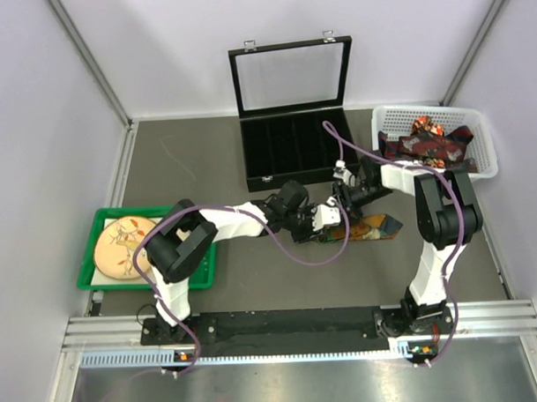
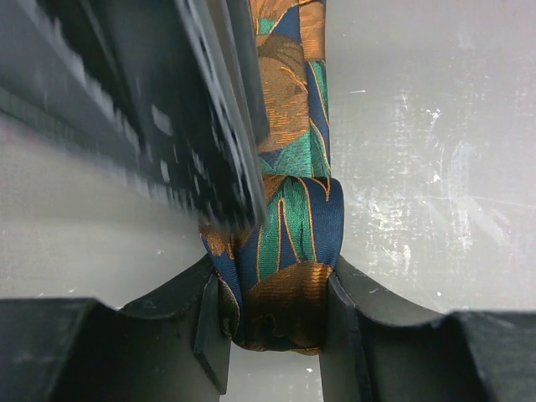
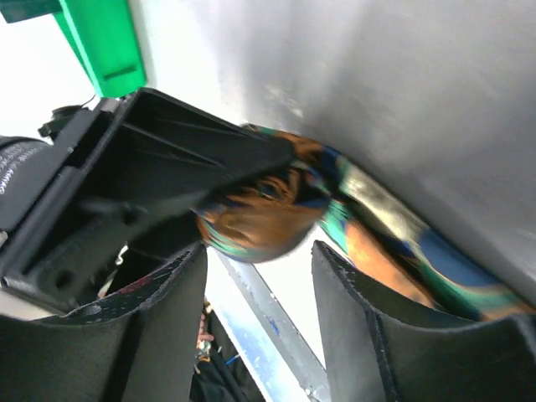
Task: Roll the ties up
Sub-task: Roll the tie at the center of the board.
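Note:
One tie (image 1: 373,226), patterned in orange, green and navy, lies on the grey table in front of the black case. Its near end is rolled up. My left gripper (image 2: 272,289) is shut on that roll (image 2: 285,310), and the flat length of the tie (image 2: 293,100) runs away from the jaws. My right gripper (image 3: 260,251) is closing just beside the roll (image 3: 255,219), with the tie's fabric between its fingers. In the top view both grippers meet at mid-table, left (image 1: 326,218) and right (image 1: 347,198). More ties (image 1: 425,143) lie heaped in the white basket.
The open black case (image 1: 293,152) with its raised lid stands just behind the grippers. A white basket (image 1: 483,149) sits at the back right. At the left, a green tray (image 1: 87,265) holds a patterned plate (image 1: 124,246). A rail runs along the near edge.

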Controlling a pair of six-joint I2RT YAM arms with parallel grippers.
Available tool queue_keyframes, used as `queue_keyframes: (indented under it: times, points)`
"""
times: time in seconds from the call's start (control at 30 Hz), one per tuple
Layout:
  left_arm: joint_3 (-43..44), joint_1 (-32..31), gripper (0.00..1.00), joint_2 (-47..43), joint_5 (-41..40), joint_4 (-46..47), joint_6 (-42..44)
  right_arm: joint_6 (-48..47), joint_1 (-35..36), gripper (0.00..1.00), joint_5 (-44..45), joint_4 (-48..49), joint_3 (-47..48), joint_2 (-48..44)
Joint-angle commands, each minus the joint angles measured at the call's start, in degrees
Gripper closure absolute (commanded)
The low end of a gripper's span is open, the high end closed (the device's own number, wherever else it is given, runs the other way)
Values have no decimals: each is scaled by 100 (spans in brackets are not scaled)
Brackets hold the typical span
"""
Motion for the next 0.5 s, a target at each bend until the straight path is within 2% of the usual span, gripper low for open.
queue_keyframes:
  times: [0.0, 0.1, 0.17, 0.2, 0.23, 0.37, 0.47]
  points:
    - [273, -33, 61, 381, -745, -1313, 1, 132, 291, 50, -380, 407, -46, 117]
    - [510, -33, 60, 522, -728, -1569, -52, 106, 397, 54, -231, 504, -64, 223]
    - [528, -25, 57, 548, -667, -1561, -61, 54, 415, 67, -55, 522, -3, 310]
    - [520, -33, 56, 540, -640, -1578, -61, 10, 415, 86, 7, 435, 24, 407]
    - [493, -33, 55, 496, -597, -1552, -61, -25, 406, 100, 294, 373, 59, 460]
    - [248, 71, 40, 311, -166, -1289, -35, -140, 319, 100, 771, 285, 42, 531]
    - [45, 343, 31, 145, 422, -754, -271, -158, 240, 100, 1017, 267, -2, 505]
